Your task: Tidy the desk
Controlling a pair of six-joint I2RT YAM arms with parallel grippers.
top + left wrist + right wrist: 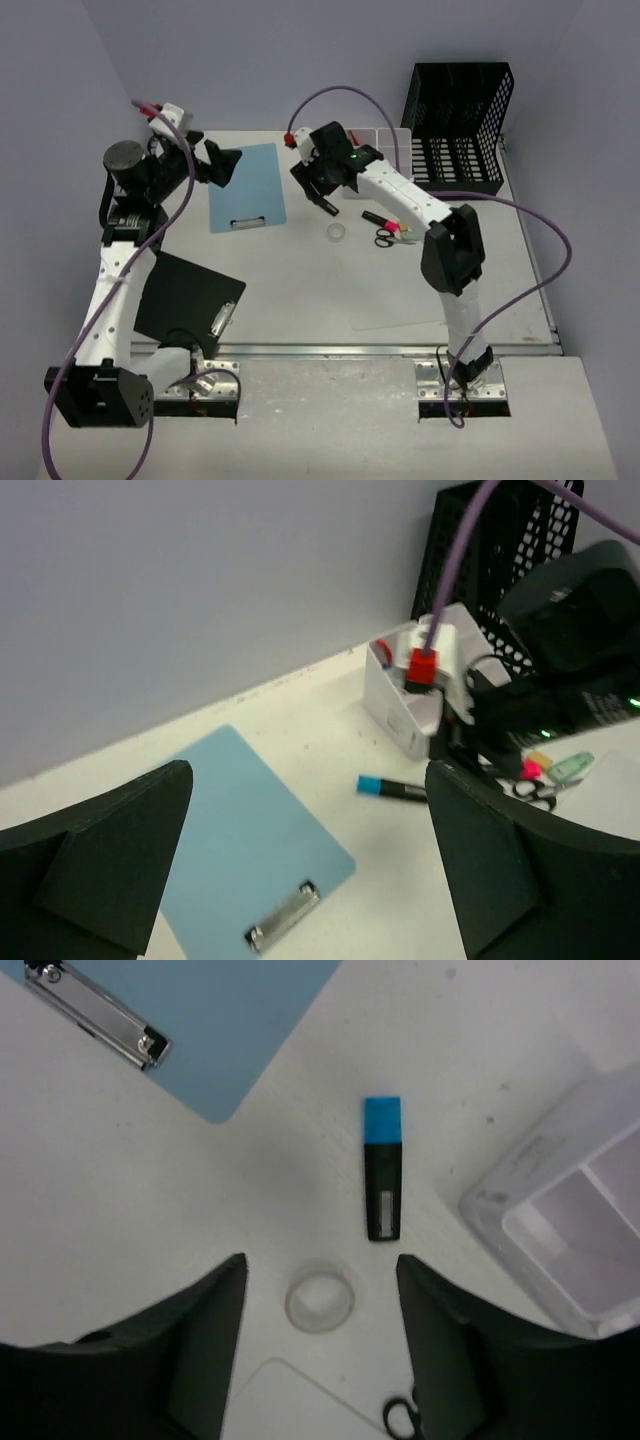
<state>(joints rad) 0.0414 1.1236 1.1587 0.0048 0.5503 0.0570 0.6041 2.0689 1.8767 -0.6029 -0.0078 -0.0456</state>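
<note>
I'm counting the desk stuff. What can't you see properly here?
Scissors: right wrist view, bottom edge cuts them off.
White bins: top view, right arm covers most.
Black clipboard: top view, left arm overlaps its left edge.
Pink and green bits beside the scissors: too small to name.

A plain lavender-grey wall (300, 50) rises right behind the off-white table (310, 290), meeting its far edge. 2 more walls (40, 120) of the same colour flank the table, left and right. Light is soft, even; shadows faint.
</note>
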